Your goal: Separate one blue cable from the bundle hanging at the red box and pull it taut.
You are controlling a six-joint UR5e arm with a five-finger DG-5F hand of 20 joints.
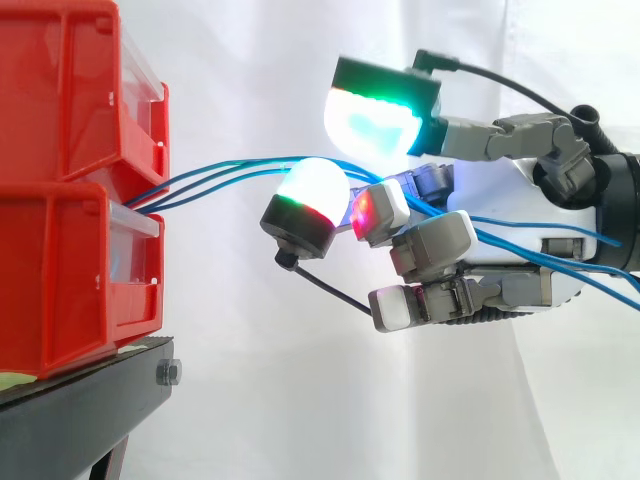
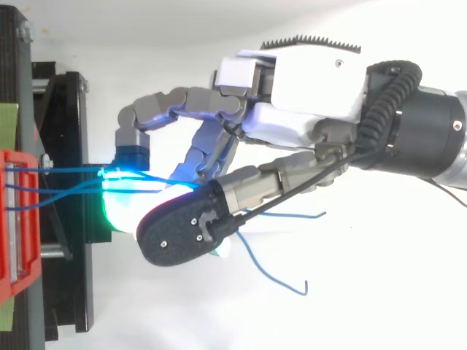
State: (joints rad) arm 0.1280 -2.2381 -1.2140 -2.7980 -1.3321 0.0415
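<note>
Three thin blue cables (image 1: 215, 175) come out between the upper red box (image 1: 60, 90) and the lower red box (image 1: 60, 280) and run right, nearly level, into my hand (image 1: 500, 200). They pass behind a white-glowing pad (image 1: 312, 190) and a red-glowing pad (image 1: 368, 212), where curled fingers are near them, and two strands leave past the wrist. From above, the cables (image 2: 66, 182) cross a green-glowing pad (image 2: 124, 200) under my hand (image 2: 306, 87). Their loose ends (image 2: 273, 277) curl free below it. No strand is pinched yet.
The red boxes (image 2: 14, 219) rest on a black stand (image 1: 90, 410) at the left, a short way from the fingertips. A white curtain hangs behind. Open space lies below the hand.
</note>
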